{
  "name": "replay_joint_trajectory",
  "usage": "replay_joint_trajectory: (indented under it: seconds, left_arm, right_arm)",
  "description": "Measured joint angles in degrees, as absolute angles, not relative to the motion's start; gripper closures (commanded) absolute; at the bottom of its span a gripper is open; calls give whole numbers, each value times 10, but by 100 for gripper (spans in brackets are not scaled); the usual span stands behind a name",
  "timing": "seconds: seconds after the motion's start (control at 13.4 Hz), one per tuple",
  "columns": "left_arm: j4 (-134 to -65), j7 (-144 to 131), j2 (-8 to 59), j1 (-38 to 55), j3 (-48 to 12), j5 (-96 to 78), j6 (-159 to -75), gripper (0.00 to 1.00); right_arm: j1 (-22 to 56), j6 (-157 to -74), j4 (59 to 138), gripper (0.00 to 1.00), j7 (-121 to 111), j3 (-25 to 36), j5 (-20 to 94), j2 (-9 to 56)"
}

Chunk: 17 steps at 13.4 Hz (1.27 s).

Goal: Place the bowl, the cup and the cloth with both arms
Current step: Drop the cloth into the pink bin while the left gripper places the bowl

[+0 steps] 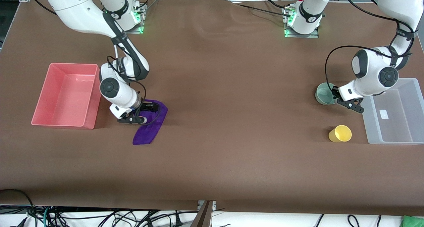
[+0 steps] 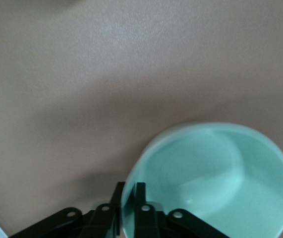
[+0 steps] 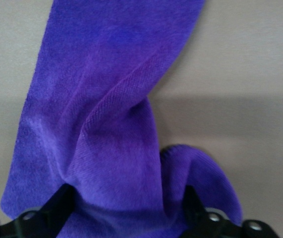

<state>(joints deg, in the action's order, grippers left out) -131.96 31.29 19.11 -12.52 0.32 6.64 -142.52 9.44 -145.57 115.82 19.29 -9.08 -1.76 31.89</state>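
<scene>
The pale mint-green bowl (image 1: 324, 93) is beside the clear bin, toward the left arm's end of the table. My left gripper (image 1: 335, 97) is shut on its rim, with one finger inside and one outside. The left wrist view shows this, with the gripper (image 2: 129, 191) on the bowl (image 2: 215, 178). The purple cloth (image 1: 149, 126) lies beside the pink bin. My right gripper (image 1: 145, 113) is low over its farther end, open, with its fingers astride a bunched fold. The right wrist view shows the gripper (image 3: 126, 191) and the cloth (image 3: 111, 89). The yellow cup (image 1: 340, 133) sits nearer the camera than the bowl.
A pink bin (image 1: 94, 97) stands at the right arm's end of the table, close to the cloth. A clear plastic bin (image 1: 368, 124) stands at the left arm's end, next to the bowl and the cup. The brown table (image 1: 232, 104) stretches between them.
</scene>
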Motion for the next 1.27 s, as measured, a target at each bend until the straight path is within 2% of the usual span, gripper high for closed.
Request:
replay_joint_trajectory:
  seconds: [0.15, 0.37, 0.52, 0.67, 0.9, 1.12, 1.27]
  left_arm:
    - [-1291, 313, 187, -125, 2, 66, -1381, 100]
    - [-1162, 313, 185, -129, 3, 66, -1197, 100]
    - [-1082, 313, 184, -132, 8, 69, -1102, 100]
    - [-1037, 321, 185, -154, 16, 93, -1065, 100]
    - [-996, 368, 197, -219, 20, 133, -1063, 100]
    - [-914, 445, 273, -276, 21, 134, -1065, 100]
    - [-870, 464, 335, -291, 21, 132, -1081, 100]
  right_arm:
    - [95, -1458, 1158, 100, 193, -91, -18, 317]
    - [95, -1447, 1152, 100, 193, -91, -18, 313]
    - [93, -1403, 1134, 100, 193, -88, -18, 308]
    - [90, -1324, 1091, 100, 191, -85, -26, 299]
    - [77, -1145, 991, 100, 142, -70, -35, 274]
    - [67, -926, 871, 100, 26, -17, -35, 247]
    - [61, -843, 826, 100, -50, 31, -35, 238]
